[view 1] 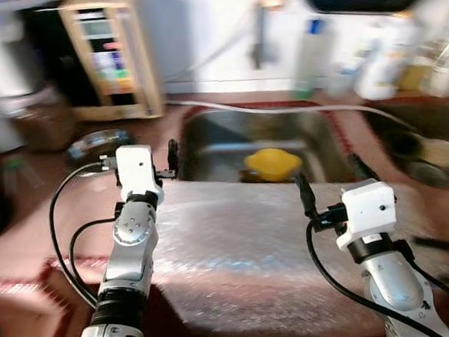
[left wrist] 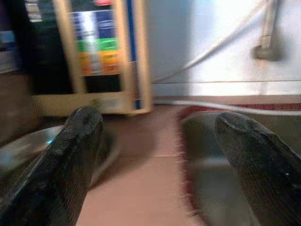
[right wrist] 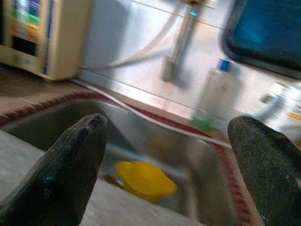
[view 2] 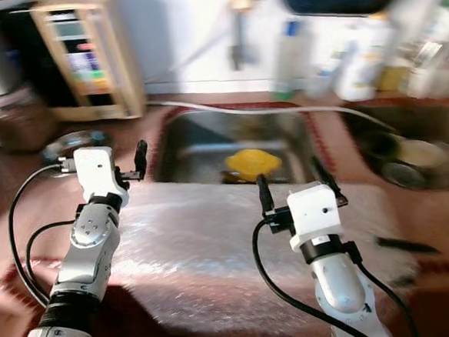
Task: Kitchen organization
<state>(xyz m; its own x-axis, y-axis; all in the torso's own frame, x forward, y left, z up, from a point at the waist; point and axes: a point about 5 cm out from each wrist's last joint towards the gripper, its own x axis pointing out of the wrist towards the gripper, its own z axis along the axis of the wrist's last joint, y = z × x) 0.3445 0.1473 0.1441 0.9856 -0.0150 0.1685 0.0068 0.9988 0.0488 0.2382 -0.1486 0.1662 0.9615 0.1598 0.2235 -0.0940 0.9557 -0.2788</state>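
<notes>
Counter (view 1: 275, 234): I stand the rig square to a worktop covered in silvery wrap at the sink's front edge; both arms are raised over it, which I read as a ready stance, nothing carried.
Sink (view 1: 214, 134): a steel basin sunk behind the worktop, red trim round its rim, a tap (view 1: 258, 35) on the wall above. I judge it the likely focus of the tidying.
Second basin (view 2: 437, 119): to the right, holding round metal vessels too blurred to name.
Shelf unit (view 1: 113, 57): a wooden rack at the back left corner, coloured packets stacked inside.
Bottles (view 1: 379, 57): pale containers lined along the back wall, right of the tap.
Metal bowl (view 1: 95, 143): stands on the brown counter beside my left arm.
Yellow bowl (view 1: 272, 163): the one bright item in the sink, apparently upside down on the basin floor; contents cannot be seen.
Left gripper (left wrist: 164, 155): fingers spread wide, empty, near the sink's left rim.
Right gripper (right wrist: 164, 155): fingers spread wide, empty, aimed at the yellow bowl and well short of it.
</notes>
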